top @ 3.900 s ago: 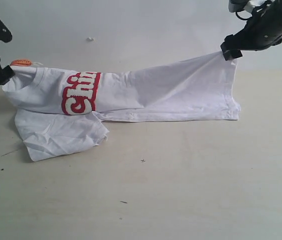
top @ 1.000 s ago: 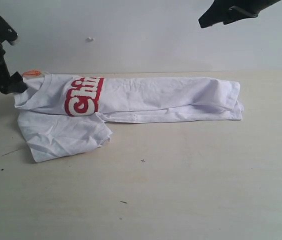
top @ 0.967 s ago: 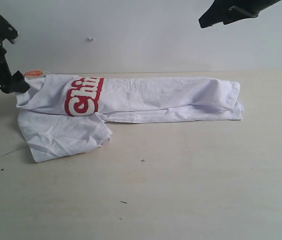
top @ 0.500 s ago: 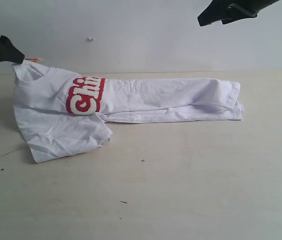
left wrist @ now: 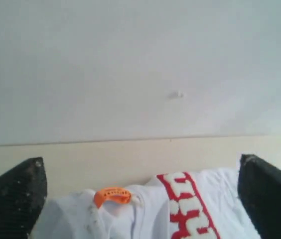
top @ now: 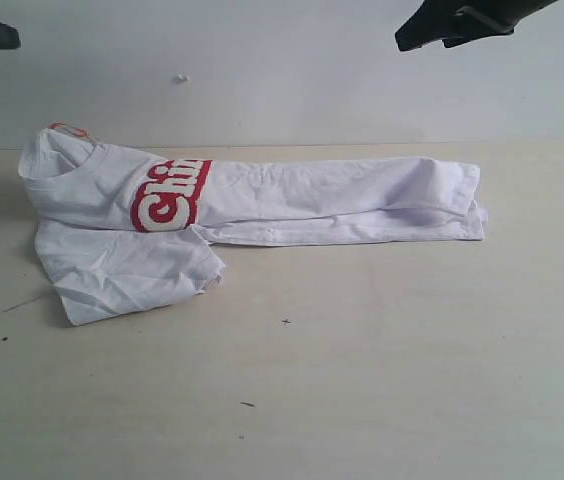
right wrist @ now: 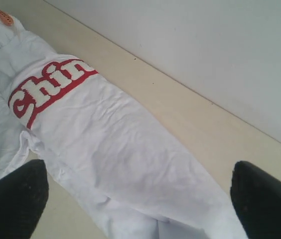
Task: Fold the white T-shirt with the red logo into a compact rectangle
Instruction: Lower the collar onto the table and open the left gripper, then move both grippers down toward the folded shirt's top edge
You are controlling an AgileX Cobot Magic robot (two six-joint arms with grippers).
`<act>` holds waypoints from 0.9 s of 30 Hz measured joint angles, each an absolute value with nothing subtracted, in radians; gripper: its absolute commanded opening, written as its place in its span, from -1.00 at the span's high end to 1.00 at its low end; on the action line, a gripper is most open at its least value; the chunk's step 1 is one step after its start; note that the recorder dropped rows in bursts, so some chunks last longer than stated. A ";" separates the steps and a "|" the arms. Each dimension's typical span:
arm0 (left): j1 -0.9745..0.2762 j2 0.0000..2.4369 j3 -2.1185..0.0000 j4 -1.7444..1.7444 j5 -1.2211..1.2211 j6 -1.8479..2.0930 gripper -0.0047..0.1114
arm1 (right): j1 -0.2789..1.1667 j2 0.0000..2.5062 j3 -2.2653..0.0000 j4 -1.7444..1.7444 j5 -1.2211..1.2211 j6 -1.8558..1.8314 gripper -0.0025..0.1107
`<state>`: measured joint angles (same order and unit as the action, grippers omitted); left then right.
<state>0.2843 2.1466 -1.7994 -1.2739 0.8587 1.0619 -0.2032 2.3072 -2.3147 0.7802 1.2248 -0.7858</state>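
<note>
1. The left tool hangs in the air above the collar end of the shirt, its two dark fingers spread wide with nothing between them; in the exterior view only a corner of it shows at the upper left edge.
2. The right tool is likewise spread and empty, its fingers parted over the long body of the shirt; in the exterior view it is high at the upper right, well clear of the cloth.
3. The white T-shirt lies on the worktop, touched by neither tool. It is folded lengthwise into a long, wrinkled band that runs from left to right across the exterior view.
4. The collar end sits at the left of that view and stands up in a soft hump, with a small orange neck tag at its top.
5. The red logo wraps over the band near the collar end, only its first letters in sight.
6. One short sleeve sticks out from under the band on the near side, flat and creased on the worktop.
7. The hem end rests at the right, its layers slightly uneven.
8. A pale wall rises behind the worktop.
</note>
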 measured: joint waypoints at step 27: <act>0.095 2.097 -1.797 -0.790 1.071 1.117 0.88 | -0.187 2.273 -2.138 0.643 1.225 -0.734 0.96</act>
